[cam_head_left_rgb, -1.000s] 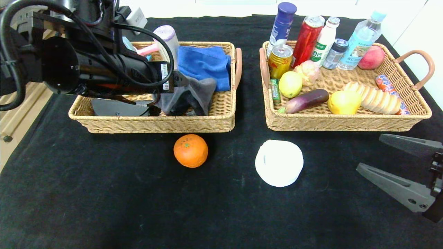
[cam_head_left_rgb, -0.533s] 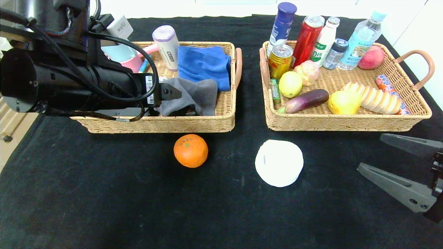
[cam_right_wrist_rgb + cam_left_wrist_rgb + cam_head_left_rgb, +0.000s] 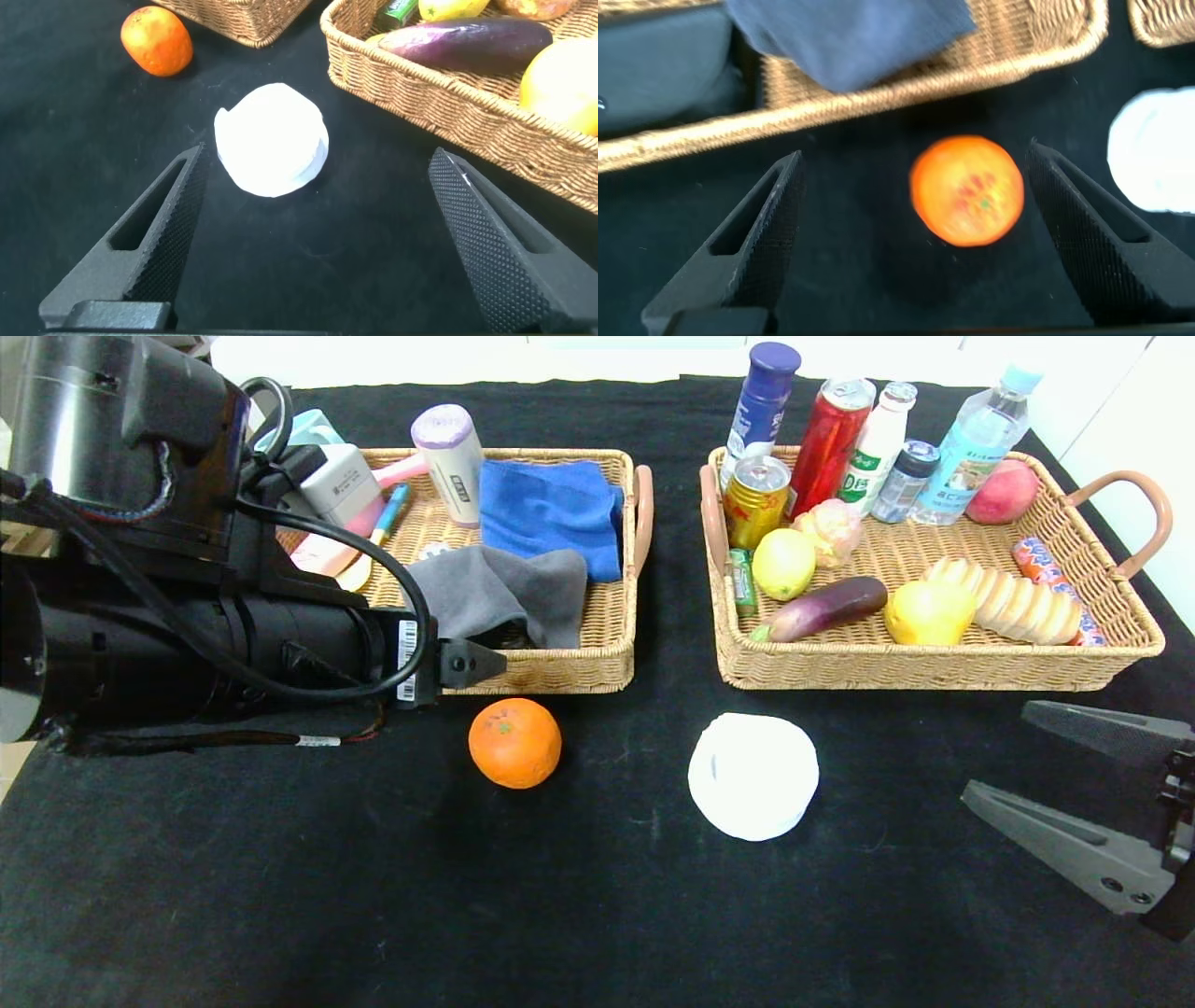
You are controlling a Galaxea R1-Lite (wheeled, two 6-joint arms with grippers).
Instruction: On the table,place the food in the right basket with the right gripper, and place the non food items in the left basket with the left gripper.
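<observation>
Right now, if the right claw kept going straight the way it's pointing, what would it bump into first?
Probably the white roll. The right gripper is open, and the roll lies ahead between its fingers on the table. The orange sits farther off to one side.

You will find almost nothing readable here. The white bottle (image 3: 876,448) standing at the back of the right basket (image 3: 934,663) carries green printing that looks like "0" beside characters too small to make out. The left arm's white sticker (image 3: 405,660) shows only barcode lines, and the cans' and other bottles' labels stay illegible.
</observation>
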